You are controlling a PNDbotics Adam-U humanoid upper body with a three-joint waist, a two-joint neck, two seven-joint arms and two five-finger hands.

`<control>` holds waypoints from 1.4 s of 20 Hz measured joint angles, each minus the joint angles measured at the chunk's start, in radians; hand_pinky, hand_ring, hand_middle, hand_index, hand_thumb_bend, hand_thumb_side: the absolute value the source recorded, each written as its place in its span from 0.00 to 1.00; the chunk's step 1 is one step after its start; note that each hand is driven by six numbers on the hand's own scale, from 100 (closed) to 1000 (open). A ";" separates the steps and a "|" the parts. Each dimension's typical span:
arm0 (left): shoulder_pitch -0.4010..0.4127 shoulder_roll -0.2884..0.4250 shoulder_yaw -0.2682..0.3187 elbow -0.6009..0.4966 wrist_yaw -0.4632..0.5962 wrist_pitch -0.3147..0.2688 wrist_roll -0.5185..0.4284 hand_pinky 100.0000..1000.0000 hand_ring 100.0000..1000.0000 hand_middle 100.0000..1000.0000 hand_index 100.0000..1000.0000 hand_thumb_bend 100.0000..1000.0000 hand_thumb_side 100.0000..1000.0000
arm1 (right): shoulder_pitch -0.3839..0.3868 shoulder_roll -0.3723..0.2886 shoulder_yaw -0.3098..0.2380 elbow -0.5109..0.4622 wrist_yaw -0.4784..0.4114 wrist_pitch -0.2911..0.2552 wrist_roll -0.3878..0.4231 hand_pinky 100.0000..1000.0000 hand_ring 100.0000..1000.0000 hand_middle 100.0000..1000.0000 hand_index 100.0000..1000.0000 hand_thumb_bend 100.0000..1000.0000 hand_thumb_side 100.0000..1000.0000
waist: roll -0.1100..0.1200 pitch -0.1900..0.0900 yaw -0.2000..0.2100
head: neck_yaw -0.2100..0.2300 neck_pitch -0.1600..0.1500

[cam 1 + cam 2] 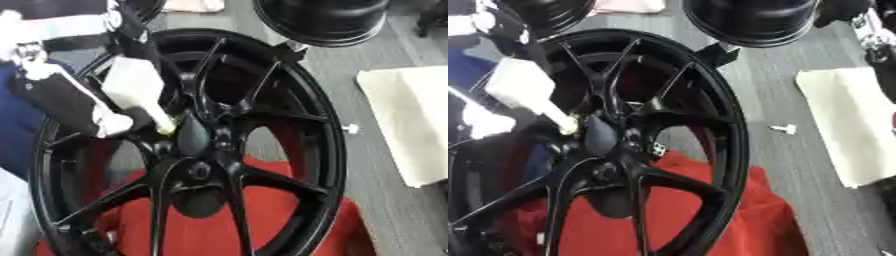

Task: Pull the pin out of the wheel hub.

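- The black wheel hub [197,150] fills most of both views and stands nearest the camera, lying face up and tilted a little, its thin spokes running out from a dark centre.
- Beneath and behind its lower half lies a red cloth [289,210], showing through the gaps between the spokes.
- On the grey floor to the right of the rim, well apart from it, lies a small white pin-shaped piece [785,129].
- Farther right a pale cream sheet [411,120] is spread on the floor.
- At the top, beyond the hub, a second black round part [324,20] stands, its lower edge just above the hub's rim.
- A blue fabric surface [17,120] shows at the left edge, behind the robot's arm.
- The left hand [131,92] comes in from the upper left, across the face of the hub, covering some of the upper-left spokes.
- It has black fingers around a white blocky piece, whose stem reaches down to near the hub's centre.
- At that tip a small pale yellowish bit, which may be the pin [172,131], sits against the centre; it is too blurred to be sure.
- Whether the fingers are pinching the white piece or merely touching cannot be told.
- The right hand shows at the upper right edge of the right eye view.
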 measured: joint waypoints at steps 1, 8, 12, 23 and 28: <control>-0.002 0.004 0.017 -0.005 0.012 0.008 0.008 0.72 0.68 0.51 0.31 0.00 0.05 | 0.000 0.000 0.000 0.000 0.000 0.000 0.000 0.76 0.55 0.49 0.63 0.00 0.49 | 0.000 -0.001 0.001 | 0.000 0.001; 0.074 0.090 0.175 -0.003 0.072 0.070 0.070 0.71 0.67 0.50 0.31 0.00 0.06 | 0.024 -0.003 -0.010 0.000 0.000 -0.008 -0.012 0.76 0.55 0.49 0.63 0.00 0.49 | 0.000 -0.013 0.037 | 0.002 0.037; 0.176 0.172 0.273 0.038 0.094 0.108 0.108 0.70 0.66 0.49 0.30 0.00 0.07 | 0.032 -0.008 -0.015 0.000 0.001 -0.012 -0.020 0.76 0.55 0.50 0.63 0.00 0.49 | -0.006 -0.022 0.050 | -0.006 0.044; 0.477 0.273 0.440 0.198 0.119 0.170 0.228 0.70 0.66 0.50 0.30 0.00 0.07 | 0.047 -0.008 -0.027 -0.001 0.002 -0.021 -0.036 0.76 0.55 0.50 0.63 0.00 0.49 | -0.042 -0.031 0.060 | -0.007 0.055; 0.596 0.275 0.473 0.214 0.127 0.161 0.308 0.71 0.69 0.54 0.40 0.00 0.08 | 0.040 -0.001 -0.027 -0.002 0.002 -0.021 -0.035 0.76 0.55 0.50 0.63 0.00 0.49 | -0.047 -0.034 0.054 | -0.034 0.062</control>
